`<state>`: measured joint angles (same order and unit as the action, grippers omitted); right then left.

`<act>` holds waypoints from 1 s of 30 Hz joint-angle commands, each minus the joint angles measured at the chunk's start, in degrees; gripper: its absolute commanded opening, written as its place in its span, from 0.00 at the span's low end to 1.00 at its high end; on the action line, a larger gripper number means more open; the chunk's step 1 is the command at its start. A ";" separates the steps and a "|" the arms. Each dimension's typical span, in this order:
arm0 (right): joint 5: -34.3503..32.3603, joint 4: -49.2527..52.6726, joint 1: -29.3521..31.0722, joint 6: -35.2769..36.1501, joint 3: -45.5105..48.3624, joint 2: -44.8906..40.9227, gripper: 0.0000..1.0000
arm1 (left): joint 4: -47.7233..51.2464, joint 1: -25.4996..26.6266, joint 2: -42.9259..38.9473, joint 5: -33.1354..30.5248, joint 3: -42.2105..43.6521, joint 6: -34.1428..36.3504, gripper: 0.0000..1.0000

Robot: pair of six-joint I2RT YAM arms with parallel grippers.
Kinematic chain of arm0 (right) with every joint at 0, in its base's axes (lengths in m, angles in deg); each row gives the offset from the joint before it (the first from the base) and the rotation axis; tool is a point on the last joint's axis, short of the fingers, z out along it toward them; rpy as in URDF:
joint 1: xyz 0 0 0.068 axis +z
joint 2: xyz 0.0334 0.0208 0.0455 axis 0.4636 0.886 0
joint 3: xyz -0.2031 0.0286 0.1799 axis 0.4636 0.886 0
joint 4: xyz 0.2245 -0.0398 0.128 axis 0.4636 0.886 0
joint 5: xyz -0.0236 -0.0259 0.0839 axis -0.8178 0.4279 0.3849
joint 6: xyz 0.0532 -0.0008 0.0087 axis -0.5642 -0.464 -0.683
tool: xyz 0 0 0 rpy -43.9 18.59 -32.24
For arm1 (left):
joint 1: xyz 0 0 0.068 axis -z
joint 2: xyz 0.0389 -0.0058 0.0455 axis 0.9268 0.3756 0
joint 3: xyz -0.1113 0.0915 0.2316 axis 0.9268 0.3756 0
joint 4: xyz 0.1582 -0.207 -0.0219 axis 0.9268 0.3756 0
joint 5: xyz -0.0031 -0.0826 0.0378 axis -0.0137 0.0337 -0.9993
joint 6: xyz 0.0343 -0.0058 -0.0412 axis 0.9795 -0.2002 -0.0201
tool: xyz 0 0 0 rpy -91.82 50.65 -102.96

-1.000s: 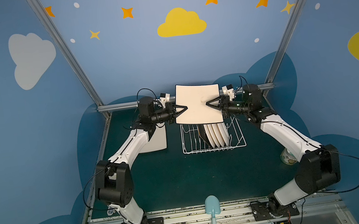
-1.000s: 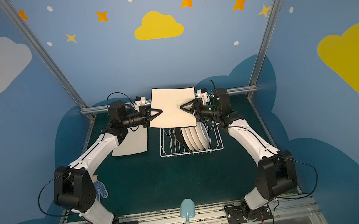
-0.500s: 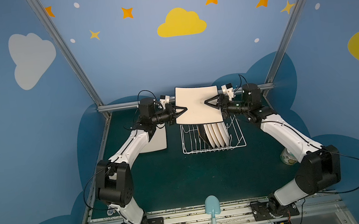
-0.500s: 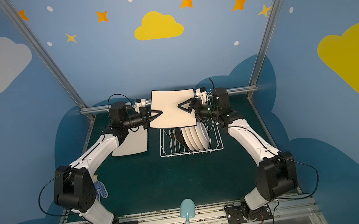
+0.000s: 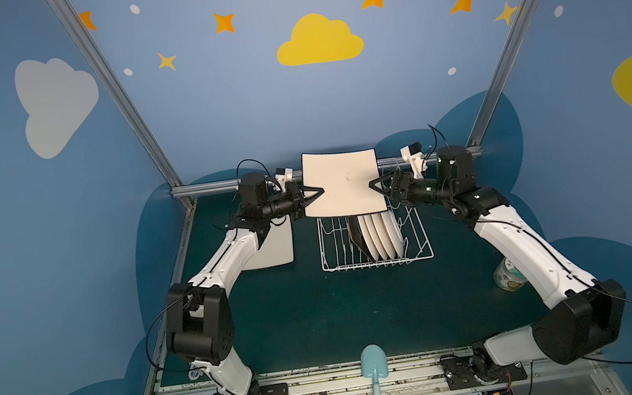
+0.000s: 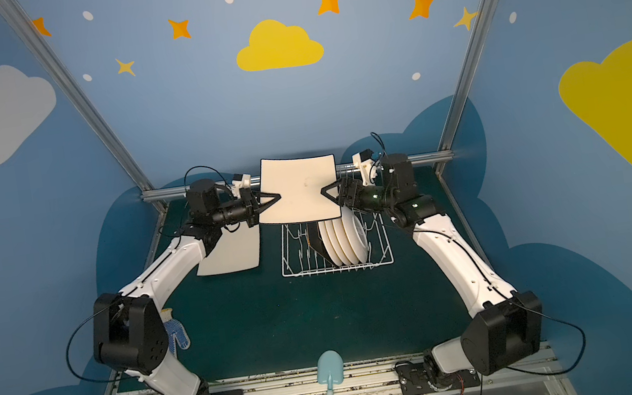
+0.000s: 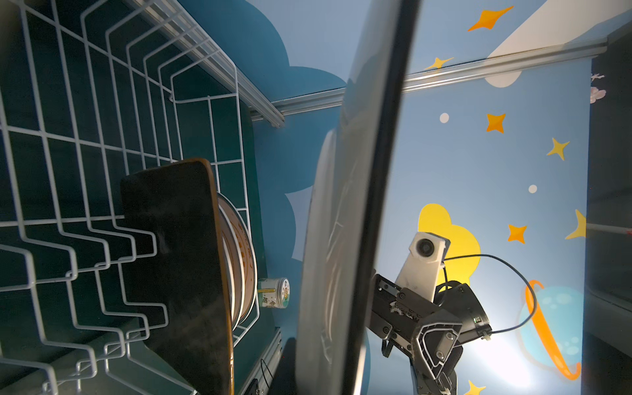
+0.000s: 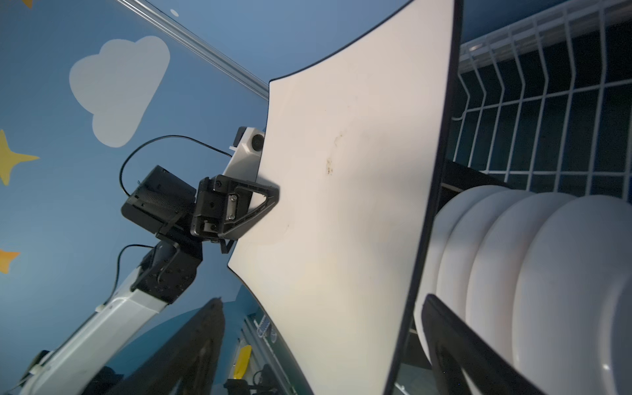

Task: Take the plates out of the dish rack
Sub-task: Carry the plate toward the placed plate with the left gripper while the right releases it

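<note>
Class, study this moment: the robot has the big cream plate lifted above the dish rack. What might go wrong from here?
1. Only the left gripper clamps the cream square plate, at one edge; it might pivot or slip onto the round plates and black plate in the dish rack below.
2. The right gripper stands open astride the opposite edge; carrying the plate away could snag a finger.

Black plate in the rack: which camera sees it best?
The left wrist view: the black plate is left of the middle, its broad flat face showing, standing in the rack. Both top views show only a thin dark sliver; the right wrist view, just a dark corner.
</note>
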<state>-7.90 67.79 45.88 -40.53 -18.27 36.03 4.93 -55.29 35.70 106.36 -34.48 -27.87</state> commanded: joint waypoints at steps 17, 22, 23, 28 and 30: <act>-20.66 4.78 14.09 35.39 4.43 -11.83 0.90 | 29.49 -14.36 -13.54 7.13 -9.34 28.03 0.03; -24.69 2.72 18.85 38.75 6.13 -12.31 0.90 | 33.78 -19.41 -15.08 8.38 -9.03 32.87 0.03; -25.89 2.72 19.98 39.67 6.21 -12.19 0.89 | 35.21 -20.20 -15.23 8.49 -9.06 34.41 0.03; -32.40 4.27 25.63 43.06 5.52 -10.19 0.90 | 40.10 -23.76 -15.32 7.87 -9.04 38.68 0.03; -34.36 3.83 27.56 43.22 5.55 -9.43 0.90 | 39.96 -25.14 -15.21 8.44 -8.37 38.98 0.03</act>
<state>-37.08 72.21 71.43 0.25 -12.28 25.57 47.35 -79.14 22.65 109.69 -40.78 7.71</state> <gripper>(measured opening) 0.896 0.136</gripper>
